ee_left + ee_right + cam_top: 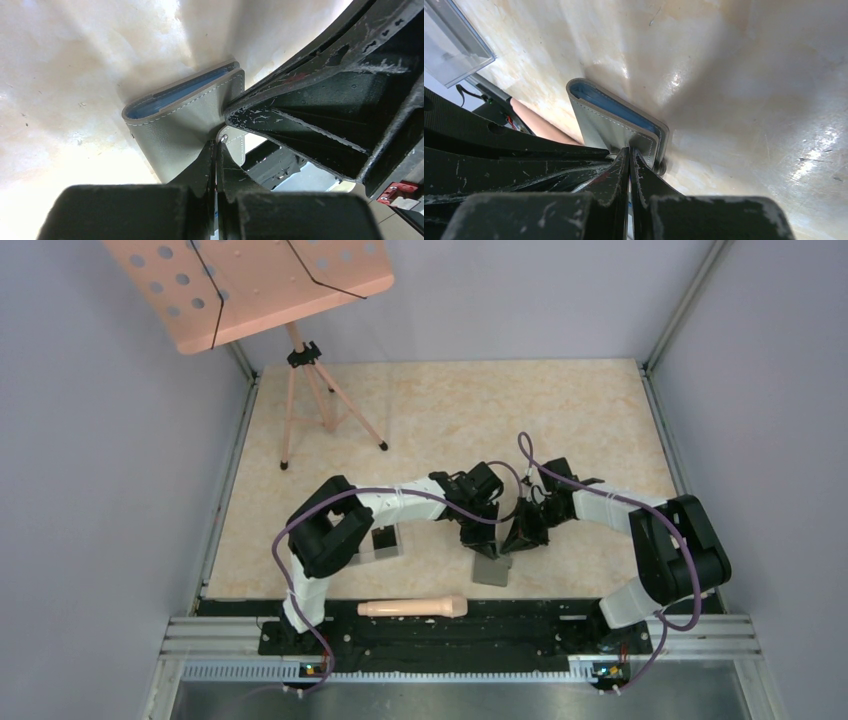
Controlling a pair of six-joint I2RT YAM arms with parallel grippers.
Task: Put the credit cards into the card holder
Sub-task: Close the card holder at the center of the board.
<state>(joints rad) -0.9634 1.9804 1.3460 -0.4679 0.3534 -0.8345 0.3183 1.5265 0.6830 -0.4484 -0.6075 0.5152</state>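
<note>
The card holder [491,571] is a small gray folded wallet with a blue inside, near the table's front edge between the two arms. In the left wrist view the card holder [180,125] lies just past my left gripper [216,146], which is shut with its tips pinching the edge by the snap tab. My right gripper [630,151] is shut on the same edge of the card holder [609,120]. From above, the left gripper [470,538] and right gripper [519,538] point down close together. A black credit card [383,538] seems to lie in the clear box.
The clear plastic box [386,543] sits beside the left arm's elbow and shows again as the box [449,42] in the right wrist view. A peach cylinder [413,608] lies on the front rail. A pink music stand [250,285] on a tripod stands at the back left.
</note>
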